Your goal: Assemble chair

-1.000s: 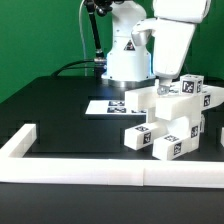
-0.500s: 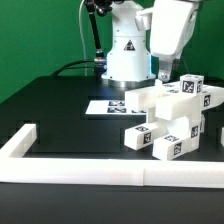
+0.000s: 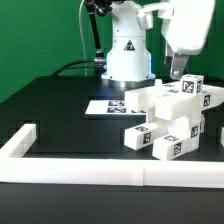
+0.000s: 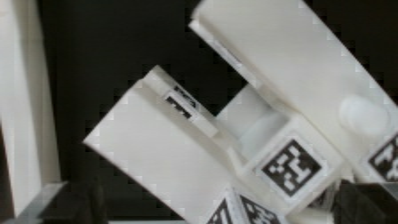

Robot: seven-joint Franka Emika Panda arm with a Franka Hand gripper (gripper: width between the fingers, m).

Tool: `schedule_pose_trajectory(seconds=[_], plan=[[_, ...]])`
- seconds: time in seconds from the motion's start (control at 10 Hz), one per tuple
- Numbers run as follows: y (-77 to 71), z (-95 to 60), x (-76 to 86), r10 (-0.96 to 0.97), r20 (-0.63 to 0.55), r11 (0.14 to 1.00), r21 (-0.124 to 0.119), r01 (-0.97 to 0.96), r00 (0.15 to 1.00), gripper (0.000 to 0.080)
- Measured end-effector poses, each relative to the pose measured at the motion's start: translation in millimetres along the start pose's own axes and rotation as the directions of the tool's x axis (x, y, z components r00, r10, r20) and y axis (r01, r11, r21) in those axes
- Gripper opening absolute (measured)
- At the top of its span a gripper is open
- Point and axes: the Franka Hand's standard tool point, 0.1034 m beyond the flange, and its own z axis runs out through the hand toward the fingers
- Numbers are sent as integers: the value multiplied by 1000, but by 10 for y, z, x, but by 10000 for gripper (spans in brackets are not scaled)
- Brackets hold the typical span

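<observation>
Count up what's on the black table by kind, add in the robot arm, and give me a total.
White blocky plastic chair assembly, parts joined in one cluster: 1
Flat white marker board with printed tags: 1
Long low white border rail: 1
White robot arm: 1
Total: 4

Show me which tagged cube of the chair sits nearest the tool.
The topmost tagged cube, just under the open tool; the other tagged cubes all sit lower and farther off.
</observation>
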Motion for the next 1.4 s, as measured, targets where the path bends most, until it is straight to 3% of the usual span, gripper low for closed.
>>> schedule_pose_trajectory(seconds=[0.5, 0.9, 1.4], plan=[[4, 14, -115, -274, 43, 962, 14, 273, 961, 649], [55, 10, 14, -508, 60, 861, 32, 507, 859, 649], [38, 115, 362, -461, 37, 887, 36, 460, 887, 649]])
